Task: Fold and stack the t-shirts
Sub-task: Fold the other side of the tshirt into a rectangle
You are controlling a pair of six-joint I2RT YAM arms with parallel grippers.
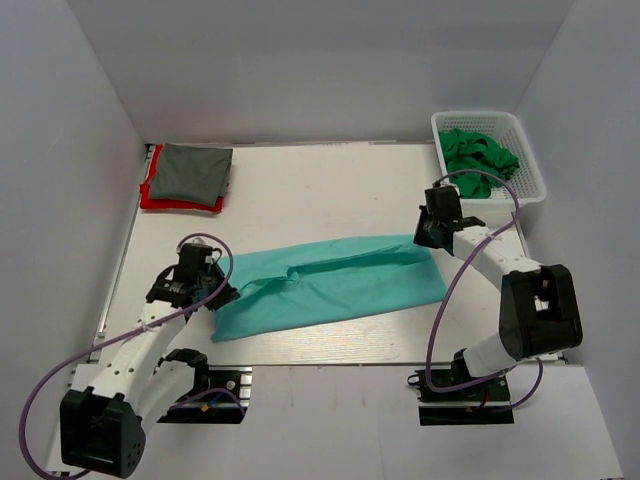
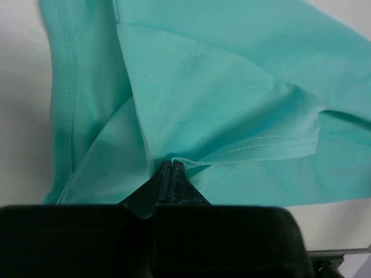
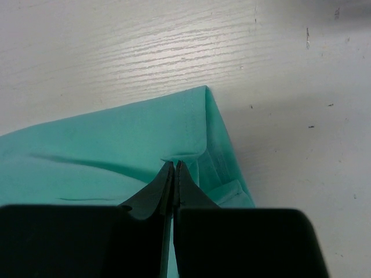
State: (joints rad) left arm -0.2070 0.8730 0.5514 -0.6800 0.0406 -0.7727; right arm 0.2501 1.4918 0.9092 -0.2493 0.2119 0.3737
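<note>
Fingers of our left gripper and right gripper are pinched tight on opposite ends of the large light teal cloth t-shirt, which lies across the near middle of the white table, long axis left to right, stretched between them.

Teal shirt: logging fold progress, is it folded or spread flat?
Partly folded: the teal shirt lies as a long strip with layers doubled over.
</note>
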